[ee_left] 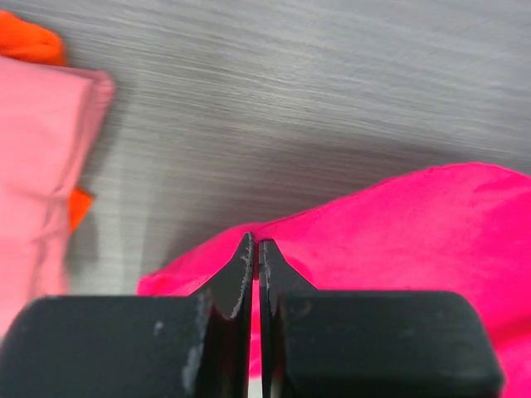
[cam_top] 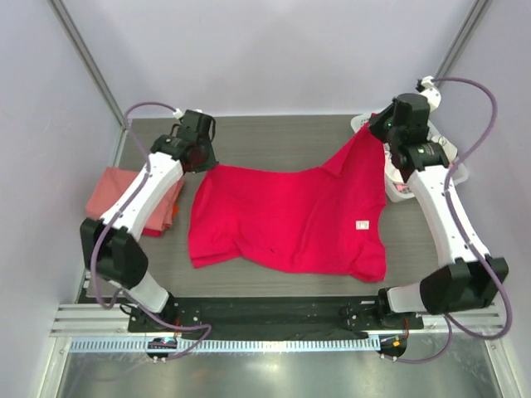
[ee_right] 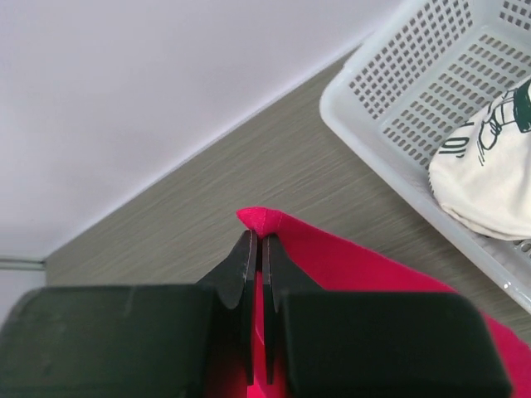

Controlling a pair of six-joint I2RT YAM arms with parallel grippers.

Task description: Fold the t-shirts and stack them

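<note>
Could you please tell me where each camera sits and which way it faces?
Top external: above and behind, looking down; both arms flank the crimson t-shirt.
Left wrist: on the left arm, facing the tabletop; left gripper pinches the shirt's edge.
Right wrist: facing the back wall; right gripper pinches a corner, basket beyond.
All three share that shirt.

White printed t-shirt (ee_right: 485, 178) in basket (ee_right: 398, 91), cut off at right edge.

bright, even, diffuse light, soft shadows; sharp top view, blurred table (ee_left: 315, 91) in left wrist view
</note>
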